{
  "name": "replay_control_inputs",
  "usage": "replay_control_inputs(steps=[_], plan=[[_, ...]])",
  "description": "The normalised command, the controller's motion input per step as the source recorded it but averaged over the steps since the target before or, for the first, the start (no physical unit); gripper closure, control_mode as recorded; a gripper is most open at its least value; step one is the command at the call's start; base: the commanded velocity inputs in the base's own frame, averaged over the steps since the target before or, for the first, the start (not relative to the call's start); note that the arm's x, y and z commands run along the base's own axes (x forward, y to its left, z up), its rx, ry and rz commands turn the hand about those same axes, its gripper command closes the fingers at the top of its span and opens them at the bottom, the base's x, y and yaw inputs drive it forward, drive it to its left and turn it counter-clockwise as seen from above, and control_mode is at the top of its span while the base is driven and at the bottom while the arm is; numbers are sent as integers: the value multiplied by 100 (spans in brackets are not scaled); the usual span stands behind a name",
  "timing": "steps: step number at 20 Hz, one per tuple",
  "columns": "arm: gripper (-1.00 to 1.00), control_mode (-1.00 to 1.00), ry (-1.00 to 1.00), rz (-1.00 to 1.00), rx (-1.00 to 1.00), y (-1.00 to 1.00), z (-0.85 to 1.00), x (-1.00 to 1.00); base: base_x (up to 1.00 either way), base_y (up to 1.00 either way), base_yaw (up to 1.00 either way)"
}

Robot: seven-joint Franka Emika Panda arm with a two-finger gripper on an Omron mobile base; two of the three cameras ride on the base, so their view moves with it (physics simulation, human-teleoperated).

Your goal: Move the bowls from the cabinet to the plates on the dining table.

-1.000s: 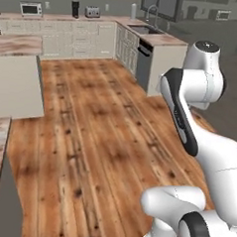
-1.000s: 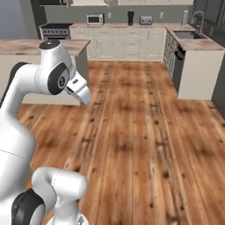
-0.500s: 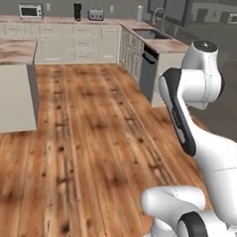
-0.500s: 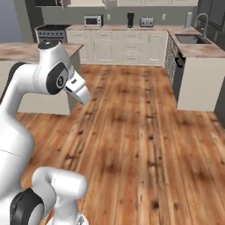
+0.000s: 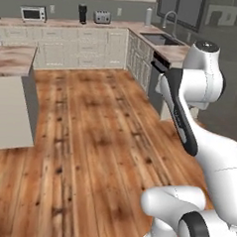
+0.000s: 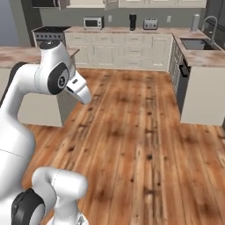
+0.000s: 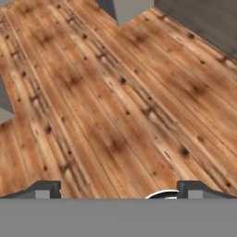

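My gripper (image 7: 121, 190) stands open over bare wooden floor, its two dark fingertips (image 7: 44, 189) wide apart with nothing between them. The arm is folded high and close to the base, with the hand tilted down at the floor. No bowls and no plates are in view. Only the bottom edge of the cream wall cabinets (image 6: 158, 3) shows along the top of the right base view. A marble-topped cream block (image 5: 12, 59) stands at the left; I cannot tell whether it is the dining table or the island.
A cream counter run with a microwave (image 5: 33, 13), a coffee maker (image 5: 82, 13) and a toaster (image 5: 102, 16) lines the far wall. To the right sit a sink counter (image 6: 197, 44) and a dark dishwasher front (image 6: 181, 83). Open wood floor (image 5: 99, 139) lies between.
The whole picture has shifted: the base has driven forward and turned, so the far counters look nearer and the marble block has slid left. The arm keeps its pose.
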Motion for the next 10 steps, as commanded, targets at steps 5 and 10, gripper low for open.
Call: replay_control_inputs(steps=[5,10], plan=[[-100,100,0,0,0,0,0,0,100,-6,12],[-100,100,0,0,0,0,0,0,100,-12,11]])
